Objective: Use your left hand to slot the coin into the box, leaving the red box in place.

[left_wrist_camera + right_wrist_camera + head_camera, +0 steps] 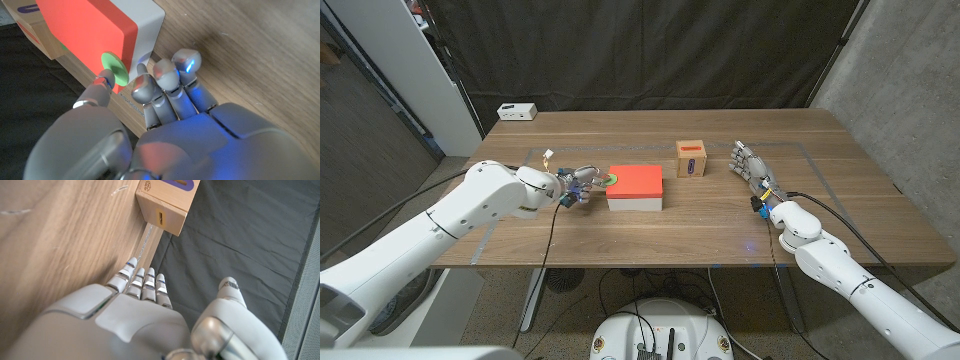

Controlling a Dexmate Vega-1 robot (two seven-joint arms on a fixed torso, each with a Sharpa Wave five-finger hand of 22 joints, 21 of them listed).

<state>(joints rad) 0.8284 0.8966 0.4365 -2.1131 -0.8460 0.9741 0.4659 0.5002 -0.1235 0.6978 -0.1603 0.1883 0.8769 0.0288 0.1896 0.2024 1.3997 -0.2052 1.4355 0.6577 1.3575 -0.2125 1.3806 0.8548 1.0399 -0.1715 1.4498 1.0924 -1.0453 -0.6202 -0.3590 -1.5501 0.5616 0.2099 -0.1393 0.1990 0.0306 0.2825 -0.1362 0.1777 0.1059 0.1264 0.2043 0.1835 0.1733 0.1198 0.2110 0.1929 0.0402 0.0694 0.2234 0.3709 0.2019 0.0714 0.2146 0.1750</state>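
Left robot hand [572, 187] pinches a flat round green coin [114, 69] between thumb and fingertip, at the left end of the red box [635, 187], a rectangular block with matte red top and smooth white sides. Right robot hand [750, 165] waits open, fingers straight and together, just right of a small wooden box [692, 158] with slot. Wood-grain surface [720, 225]

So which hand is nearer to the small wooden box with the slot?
Right. The right hand waits open just beside the small wooden box; the left hand holds the green coin at the left end of the red-topped white box.
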